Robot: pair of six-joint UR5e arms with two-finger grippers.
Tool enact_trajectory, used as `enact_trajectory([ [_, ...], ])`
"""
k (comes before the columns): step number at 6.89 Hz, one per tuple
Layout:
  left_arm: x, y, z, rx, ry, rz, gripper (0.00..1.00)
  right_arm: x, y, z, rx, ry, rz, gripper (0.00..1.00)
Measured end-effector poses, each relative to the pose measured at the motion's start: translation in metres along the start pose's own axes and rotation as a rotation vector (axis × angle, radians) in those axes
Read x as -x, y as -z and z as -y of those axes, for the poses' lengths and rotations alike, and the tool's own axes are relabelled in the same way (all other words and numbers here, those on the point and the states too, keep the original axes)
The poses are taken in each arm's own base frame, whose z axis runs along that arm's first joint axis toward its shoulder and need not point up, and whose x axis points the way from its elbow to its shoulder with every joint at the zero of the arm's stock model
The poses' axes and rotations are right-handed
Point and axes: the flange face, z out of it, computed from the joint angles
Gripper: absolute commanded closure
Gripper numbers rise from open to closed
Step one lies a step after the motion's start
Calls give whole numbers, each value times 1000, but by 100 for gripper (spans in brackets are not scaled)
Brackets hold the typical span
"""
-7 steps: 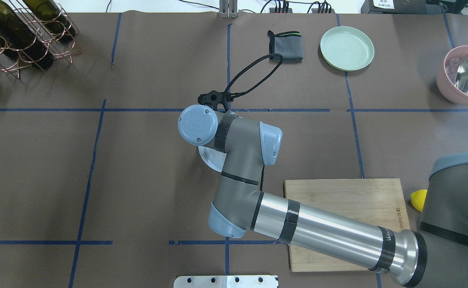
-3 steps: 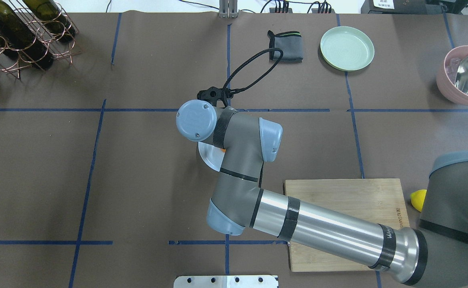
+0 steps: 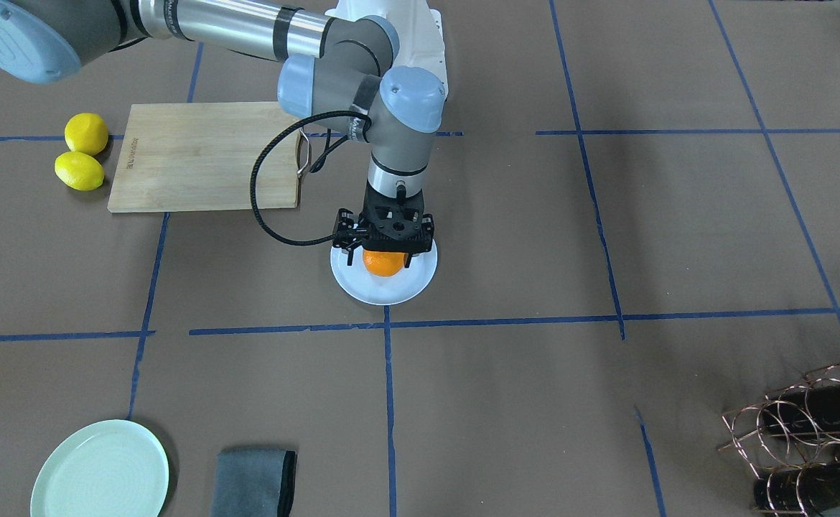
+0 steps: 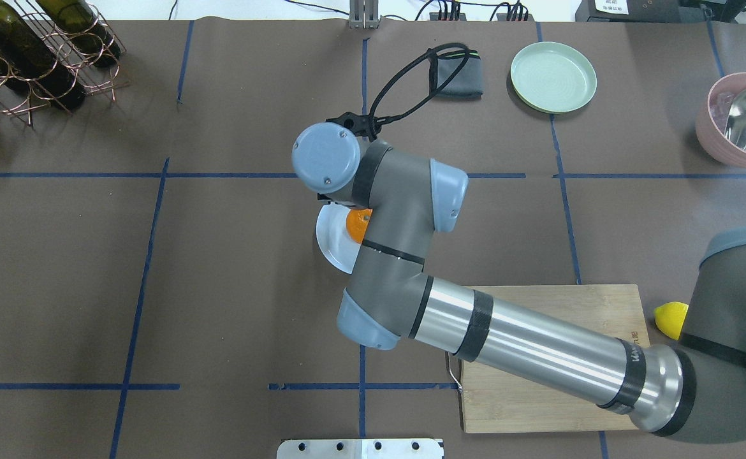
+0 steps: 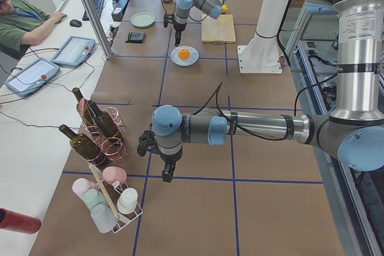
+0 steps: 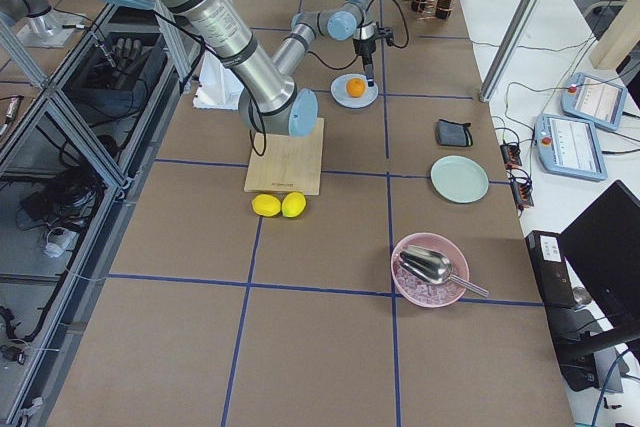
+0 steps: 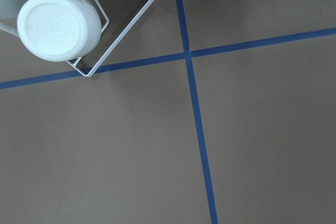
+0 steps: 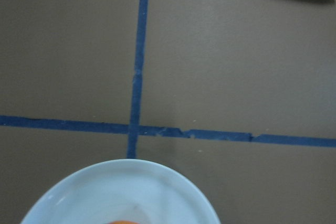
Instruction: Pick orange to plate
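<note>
The orange (image 3: pixel 383 264) rests on the pale bluish-white plate (image 3: pixel 362 287) near the table's middle. My right gripper (image 3: pixel 384 244) hangs just above it, open, its fingers spread to either side of the fruit and not holding it. In the overhead view the right wrist covers part of the plate (image 4: pixel 329 239), and the orange (image 4: pixel 355 223) peeks out beside it. The right wrist view shows part of the plate, the orange's edge and the grey cloth. My left gripper (image 5: pixel 167 177) points down over bare table far from the plate; I cannot tell whether it is open or shut.
Two lemons (image 3: pixel 79 171) lie beside a wooden cutting board (image 3: pixel 204 154). A mint-green plate (image 3: pixel 100 470) and a grey cloth (image 3: pixel 256 481) sit on the operators' side. A pink bowl with a scoop (image 4: pixel 743 121), a bottle rack (image 4: pixel 35 51) and a cup rack (image 5: pixel 111 202) stand at the ends.
The right wrist has lifted and shifted toward the far side of the table. The orange, hidden under the wrist before, now shows lying on the plate.
</note>
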Motion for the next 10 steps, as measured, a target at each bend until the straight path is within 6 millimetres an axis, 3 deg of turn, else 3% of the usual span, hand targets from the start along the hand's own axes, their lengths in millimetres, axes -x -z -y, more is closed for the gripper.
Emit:
enact_trajectory([
  [2, -1, 1, 1, -1, -3, 2, 0, -167, 43, 2, 54, 173, 55, 0],
  [3, -2, 1, 1, -1, -4, 2, 0, -241, 59, 1, 77, 250, 51, 0],
  [5, -2, 1, 1, -1, -4, 2, 0, -385, 72, -6, 142, 342, 16, 0],
  [7, -2, 1, 1, -1, -5, 1, 0, -532, 51, -57, 217, 261, -45, 0],
  [8, -2, 2, 1, -2, -6, 1, 0, -593, 38, -89, 247, 208, -65, 0],
  [9, -3, 3, 1, -4, -9, 2, 0, -640, 29, -117, 266, 175, -58, 0],
  [10, -5, 4, 2, -8, -13, 2, 0, -674, 23, -140, 280, 130, -26, 0],
])
